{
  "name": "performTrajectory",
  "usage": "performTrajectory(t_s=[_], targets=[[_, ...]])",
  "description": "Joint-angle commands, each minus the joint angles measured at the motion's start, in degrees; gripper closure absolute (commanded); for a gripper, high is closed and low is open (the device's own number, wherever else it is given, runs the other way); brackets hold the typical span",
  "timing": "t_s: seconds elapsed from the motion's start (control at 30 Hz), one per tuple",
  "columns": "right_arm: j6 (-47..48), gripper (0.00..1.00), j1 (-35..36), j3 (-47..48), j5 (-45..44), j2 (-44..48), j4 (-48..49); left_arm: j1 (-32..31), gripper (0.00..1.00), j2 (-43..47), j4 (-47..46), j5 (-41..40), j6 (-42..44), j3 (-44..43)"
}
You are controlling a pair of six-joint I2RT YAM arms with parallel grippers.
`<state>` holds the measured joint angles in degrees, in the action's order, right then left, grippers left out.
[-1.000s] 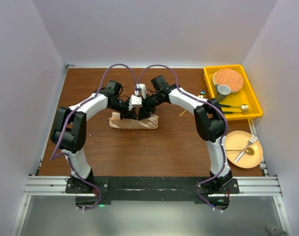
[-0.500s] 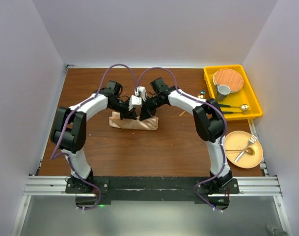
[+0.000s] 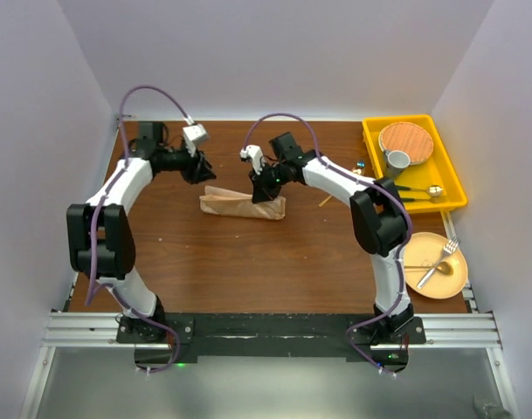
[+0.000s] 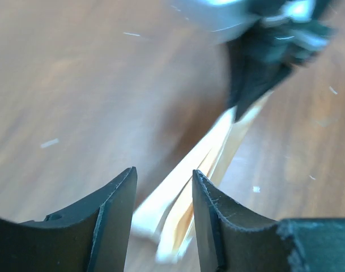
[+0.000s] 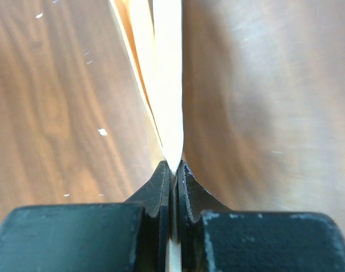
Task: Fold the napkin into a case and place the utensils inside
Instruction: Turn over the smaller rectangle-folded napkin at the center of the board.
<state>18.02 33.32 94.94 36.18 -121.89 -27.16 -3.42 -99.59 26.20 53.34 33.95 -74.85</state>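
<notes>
Brown wood covered the desk (image 3: 274, 262). Near the front right, a yellow plate (image 3: 455, 279) held a fork (image 3: 447, 250) and a spoon (image 3: 430, 274). Farther back, in the middle, lay the napkin (image 3: 231, 205), folded into a long thin strip. The right end effector (image 5: 173, 168) was pressed together, pinching its right end. The left end effector (image 4: 164, 173) hung just left of the napkin, half spread, holding nothing. A yellow tray (image 3: 438, 173) sat far right.

Napkin (image 3: 231, 205): peach cloth, satin sheen, creased. Desk (image 3: 248, 262): brown wood grain, smooth, matt. Tray (image 3: 370, 150): yellow plastic, slightly glossy.
</notes>
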Motion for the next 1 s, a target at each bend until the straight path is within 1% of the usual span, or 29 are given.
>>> performTrajectory(t_s=[0.0, 0.03, 0.07, 0.13, 0.17, 0.23, 0.27, 0.37, 0.5, 0.6, 0.73, 0.8, 0.83, 0.9, 0.93, 0.97], targets=[[4.74, 1.00, 0.08, 0.42, -8.05, 7.45, 6.76, 3.42, 0.51, 5.89, -4.49, 0.72, -8.56, -0.75], [5.61, 1.00, 0.08, 0.69, -9.02, 7.71, 7.03, 3.42, 0.51, 7.03, -4.49, 0.19, -8.55, -0.21], [7.62, 1.00, -0.01, 0.43, -11.20, 8.06, 7.29, 5.07, 0.51, 7.48, -4.57, -0.60, -8.55, 0.40], [11.05, 1.00, 0.34, -0.80, -14.02, 9.64, 9.66, 6.05, 0.51, 8.62, -4.84, -1.39, -8.99, 1.89], [12.38, 1.00, 0.69, -3.68, -16.65, 10.34, 12.89, 6.41, 0.51, 8.89, -5.19, -2.27, -9.86, 2.42], [15.36, 1.00, 1.48, -6.68, -18.51, 12.11, 15.37, 7.11, 0.51, 9.50, -6.41, -3.41, -11.10, 4.00], [18.25, 1.00, 2.27, -8.69, -19.30, 12.20, 16.51, 7.29, 0.51, 9.68, -6.68, -4.12, -12.58, 4.44], [22.21, 1.00, 4.20, -9.85, -24.74, 10.53, 16.35, 8.08, 0.51, 9.59, -7.39, -4.30, -15.31, 5.41], [24.78, 1.00, 7.45, -12.58, -29.75, 10.44, 18.63, 9.13, 0.51, 9.41, -6.34, -4.21, -16.29, 5.77], [26.27, 1.00, 10.18, -17.14, -32.57, 12.19, 21.17, 9.40, 0.51, 10.38, -6.24, -4.48, -16.29, 6.73], [30.31, 1.00, 14.04, -26.44, -34.95, 16.84, 26.53, 9.40, 0.52, 11.09, -6.51, -4.83, -16.73, 8.23], [31.89, 1.00, 15.80, -29.01, -36.09, 17.64, 26.89, 9.40, 0.53, 11.00, -6.33, -4.56, -16.55, 8.75], [32.07, 1.00, 16.24, -31.11, -36.10, 18.17, 29.33, 9.40, 0.54, 10.74, -5.98, -4.48, -15.68, 8.84], [33.13, 1.00, 17.56, -32.88, -36.10, 18.61, 30.49, 9.40, 0.55, 10.21, -5.11, -4.65, -15.06, 8.84], [33.39, 1.00, 17.92, -34.10, -36.10, 18.61, 31.54, 9.40, 0.56, 9.86, -4.41, -4.48, -13.32, 8.67], [33.66, 0.95, 18.27, -34.46, -36.97, 18.35, 31.64, 9.05, 0.56, 9.07, -2.40, -4.39, -12.08, 7.88]])
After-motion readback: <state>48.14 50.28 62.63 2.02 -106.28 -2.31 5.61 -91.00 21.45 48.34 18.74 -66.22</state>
